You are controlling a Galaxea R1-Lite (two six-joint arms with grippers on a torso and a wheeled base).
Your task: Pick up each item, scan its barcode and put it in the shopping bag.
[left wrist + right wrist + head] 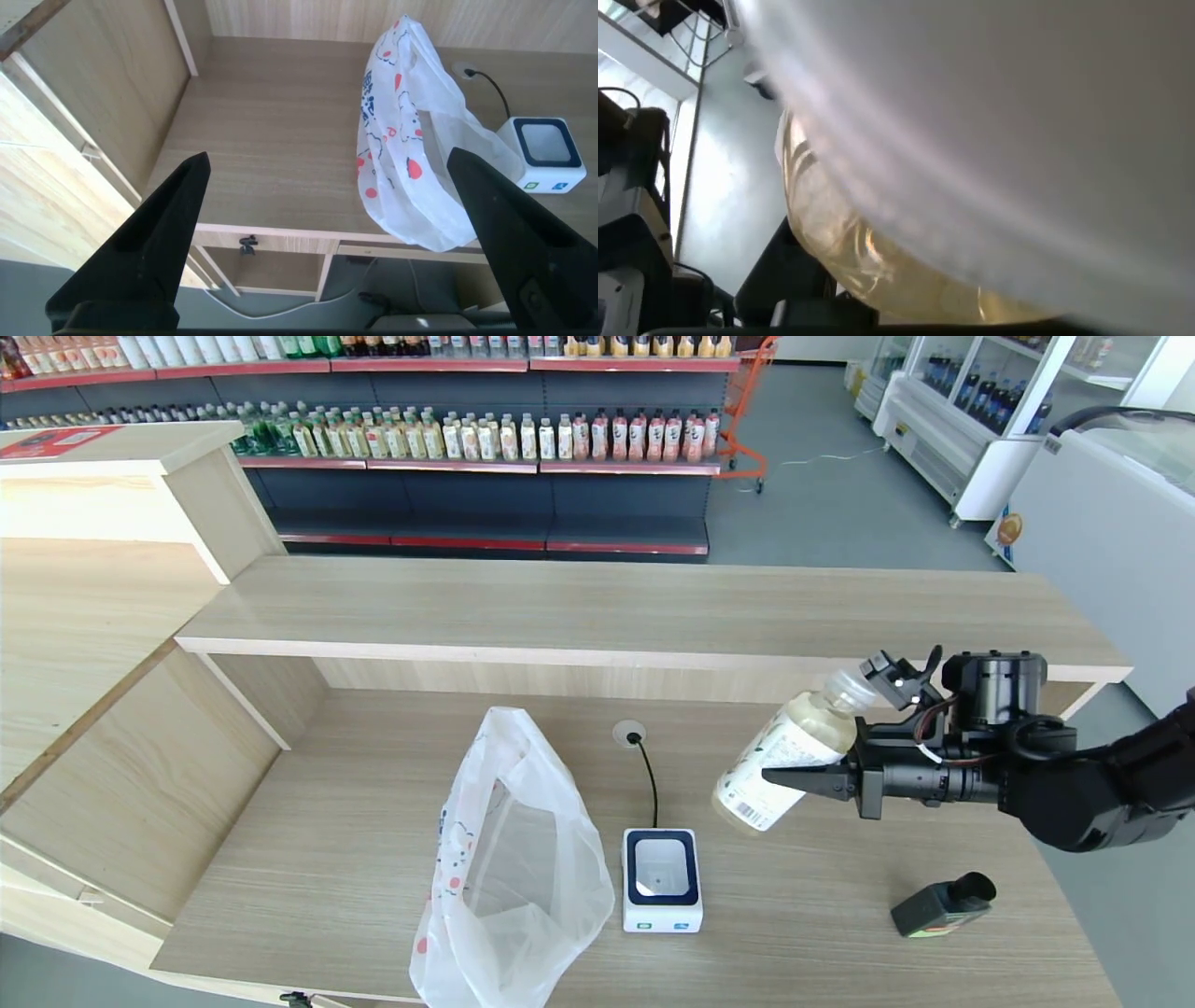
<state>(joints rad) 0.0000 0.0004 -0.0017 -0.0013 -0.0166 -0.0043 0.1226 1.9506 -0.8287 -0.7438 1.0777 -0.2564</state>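
Right end effector is closed across the middle of a bottle of pale drink. The bottle is in the air over the right half of the desk and tilted, cap up toward the far right corner and base down toward the middle. In the right wrist view the bottle sits right against the lens. A barcode shows on the label near the base, facing roughly toward the near edge rather than downward. The scanner lies flat near the middle of the near edge with its window facing up, and the bottle is apart from it on the right-edge side. The shopping bag stands just beside the scanner on the left-edge side, mouth open. Left end effector is spread wide and empty, off the near left corner. A dark item lies near the near right corner, untouched. Judgement: the scan step for the bottle is in hand. Next move calls for carrying it over the window and rolling it so the barcode faces down, then on to the bag.
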